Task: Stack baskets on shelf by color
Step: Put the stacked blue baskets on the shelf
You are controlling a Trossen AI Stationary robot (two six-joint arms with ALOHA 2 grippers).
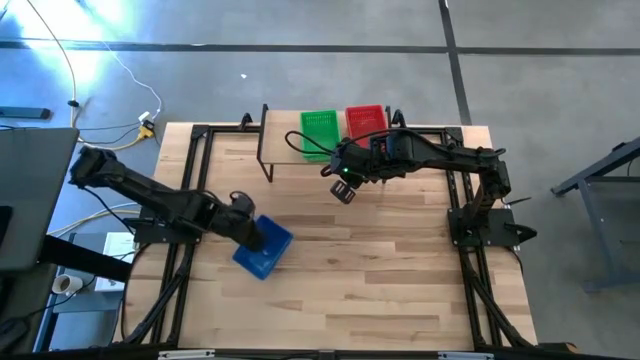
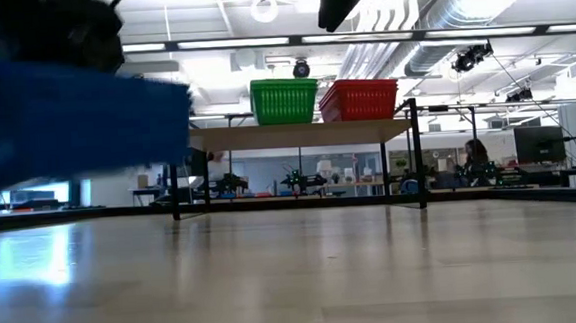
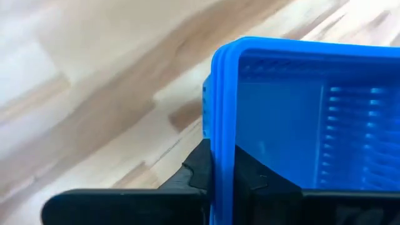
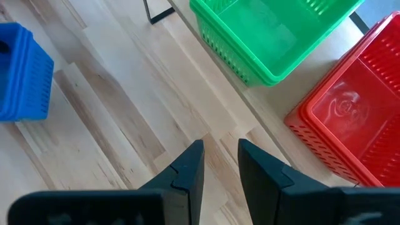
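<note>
A blue basket (image 1: 264, 248) is held by my left gripper (image 1: 247, 233) over the near-left part of the table. In the low view the blue basket (image 2: 65, 115) floats above the tabletop. A green basket (image 1: 320, 132) and a red basket (image 1: 366, 121) stand side by side on the shelf (image 1: 281, 131), bottoms on its plank (image 2: 296, 134). My right gripper (image 4: 219, 164) is open and empty. It hovers over the table just in front of the shelf, near the green basket (image 4: 269, 37) and the red basket (image 4: 350, 119). My left gripper holds the blue basket by the rim of one wall (image 3: 224, 134), close to a corner. One finger (image 3: 200, 167) is outside the wall and the other (image 3: 251, 174) is inside. The basket is lifted clear of the table and slightly tilted.
Black metal frame rails (image 1: 190, 190) run along the table's left and right sides. The shelf's left part (image 2: 222, 138) carries no basket. Bare wood tabletop (image 1: 380, 270) lies between the arms and the near edge. A person (image 2: 476, 155) sits in the room behind.
</note>
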